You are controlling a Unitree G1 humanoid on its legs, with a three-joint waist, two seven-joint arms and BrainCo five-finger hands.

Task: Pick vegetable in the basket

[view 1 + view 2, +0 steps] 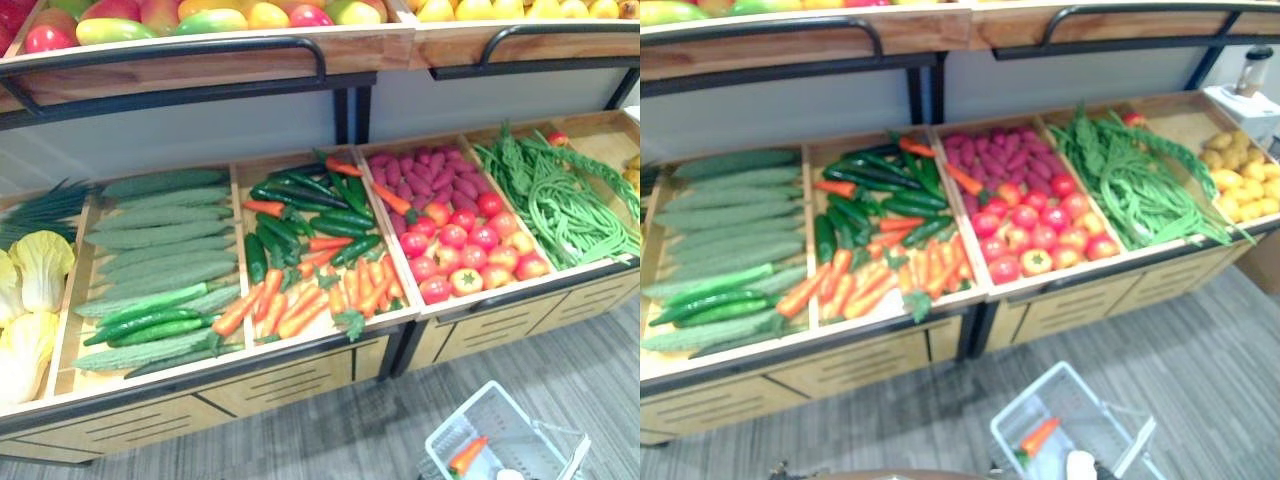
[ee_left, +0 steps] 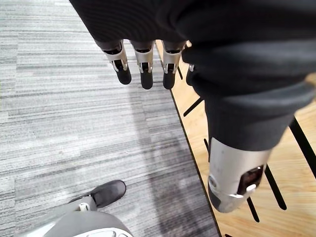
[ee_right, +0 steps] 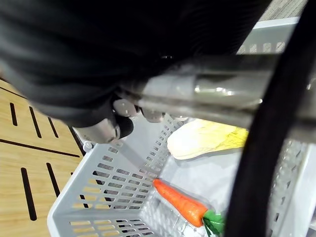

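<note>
Right wrist view: the right robot hand (image 3: 118, 118) is closed round the grey basket handle (image 3: 232, 96). One pale grey slotted basket (image 3: 98, 187) hangs directly beneath this robot hand.

Basket contents, counted:
- one carrot (image 3: 180, 200), orange with a green top, lying on the basket bottom below the robot hand
- one pale yellow cabbage (image 3: 207, 138), just beyond the carrot and nearer the robot hand

Left robot hand (image 2: 143, 54): open, fingers (image 2: 146, 74) straight and pointing down, holding nothing. Below it lies the floor (image 2: 74, 123), a grey striped carpet. Just beside its thumb stands the slotted wooden front of the display stand (image 2: 296, 212).

Head views: the display stand (image 1: 290, 385) carries one row of wooden compartments with piled carrots (image 1: 300, 300), tomatoes (image 1: 470, 250), cucumbers (image 1: 150, 325) and green beans (image 1: 565, 205). One upper shelf (image 1: 200, 70) with a black rail holds fruit
</note>
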